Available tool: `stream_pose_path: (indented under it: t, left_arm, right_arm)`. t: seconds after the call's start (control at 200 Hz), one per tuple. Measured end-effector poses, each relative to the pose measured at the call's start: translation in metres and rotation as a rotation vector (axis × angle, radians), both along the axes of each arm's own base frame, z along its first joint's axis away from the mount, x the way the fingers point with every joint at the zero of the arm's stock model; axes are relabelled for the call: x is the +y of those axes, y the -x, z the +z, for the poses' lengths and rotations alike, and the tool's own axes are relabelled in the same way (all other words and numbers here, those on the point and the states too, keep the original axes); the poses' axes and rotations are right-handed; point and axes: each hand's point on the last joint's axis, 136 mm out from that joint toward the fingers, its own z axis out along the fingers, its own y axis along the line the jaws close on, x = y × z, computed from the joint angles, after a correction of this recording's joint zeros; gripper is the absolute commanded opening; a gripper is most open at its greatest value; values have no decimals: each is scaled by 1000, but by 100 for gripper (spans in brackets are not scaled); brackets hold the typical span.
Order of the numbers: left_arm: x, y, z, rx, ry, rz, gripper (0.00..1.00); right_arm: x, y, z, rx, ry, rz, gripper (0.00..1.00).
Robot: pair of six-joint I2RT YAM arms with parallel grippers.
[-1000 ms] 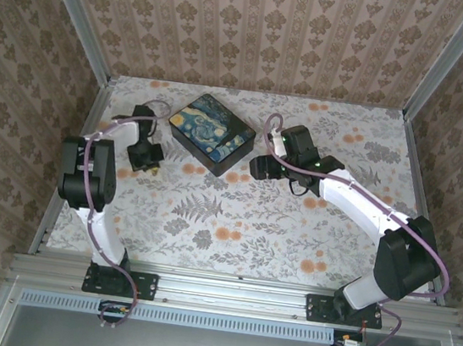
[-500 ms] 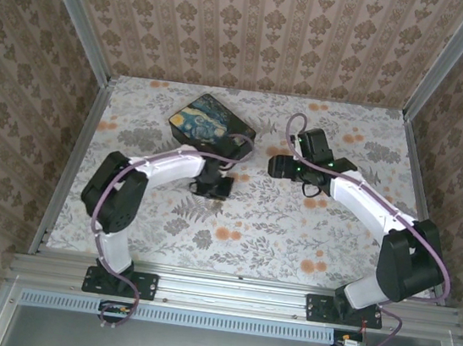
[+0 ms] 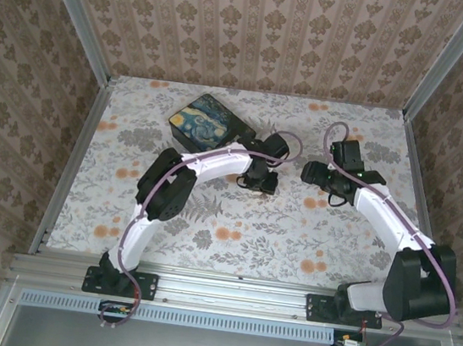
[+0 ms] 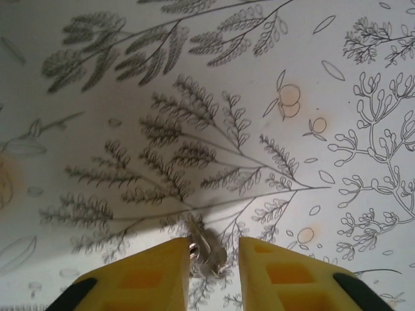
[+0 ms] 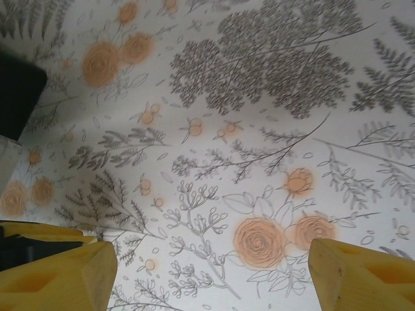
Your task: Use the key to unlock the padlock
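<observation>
A small silvery key (image 4: 205, 246) shows blurred between the yellow fingers of my left gripper (image 4: 214, 254), just above the floral tabletop. It touches the left finger (image 4: 162, 272) only, and a gap separates it from the right one. The jaws stand apart. From above, my left gripper (image 3: 262, 182) hangs over the middle of the table, just right of the box. My right gripper (image 3: 308, 171) is a short way to its right. It stands wide open (image 5: 207, 272) over the floral cloth, with nothing between its fingers. The padlock is out of view.
A black box with a swirly blue painted lid (image 3: 208, 125) sits at the back, left of centre, close behind the left forearm. Patterned walls close in the table (image 3: 232, 233) on three sides. A dark shape (image 5: 18, 91) sits at the left edge of the right wrist view.
My left arm has swung from the table's left side, past the box, to the middle, and its jaws have parted. My right gripper has drawn back to the right.
</observation>
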Motion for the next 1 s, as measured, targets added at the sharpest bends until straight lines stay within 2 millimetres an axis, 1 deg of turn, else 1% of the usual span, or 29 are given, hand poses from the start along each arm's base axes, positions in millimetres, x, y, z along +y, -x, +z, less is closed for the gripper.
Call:
stream_pose_path:
  t: [0.065, 0.125, 0.195, 0.255, 0.33, 0.4, 0.44, 0.485, 0.54, 0.59, 0.65, 0.69, 0.74, 0.825, 0.955, 1.0]
  left_arm:
    - [1, -1, 1, 4, 2, 4, 44]
    - [1, -1, 6, 6, 13, 3, 47]
    - [5, -3, 16, 5, 36, 7, 50]
    - [17, -5, 31, -1, 57, 23, 52]
    - [40, -13, 59, -22, 95, 60, 54]
    - [69, -25, 91, -67, 136, 115, 56]
    - [90, -33, 108, -97, 158, 156, 57]
    - [114, -42, 122, -127, 178, 204, 58]
    - [143, -50, 130, -145, 192, 266, 60]
    - [171, -59, 130, -148, 197, 326, 62]
    - [202, -67, 120, -132, 185, 392, 63]
    - [220, -73, 111, -118, 174, 433, 63]
    - [236, -78, 101, -100, 160, 470, 62]
    - [249, -85, 91, -76, 157, 500, 63]
    - [254, -90, 85, -61, 168, 508, 63]
    - [254, -91, 83, -57, 171, 508, 63]
  right_arm:
    - [-2, -1, 1, -3, -1, -5, 78]
    - [0, 0, 1, -2, -6, 5, 77]
    - [7, -2, 2, -9, -24, 26, 77]
    - [18, -6, 6, -23, -50, 57, 78]
    - [38, -18, 13, -48, -98, 111, 79]
    - [60, -33, 20, -81, -148, 169, 81]
    - [73, -41, 25, -99, -175, 206, 83]
    - [89, -51, 29, -119, -200, 251, 84]
    - [108, -64, 36, -146, -222, 304, 86]
    - [126, -77, 40, -165, -242, 349, 86]
    - [146, -95, 42, -192, -261, 393, 86]
    - [156, -105, 42, -206, -273, 413, 86]
    - [168, -119, 38, -216, -283, 431, 86]
    - [180, -139, 24, -214, -294, 443, 86]
    - [190, -168, 3, -201, -293, 441, 86]
    - [192, -176, -2, -201, -292, 440, 86]
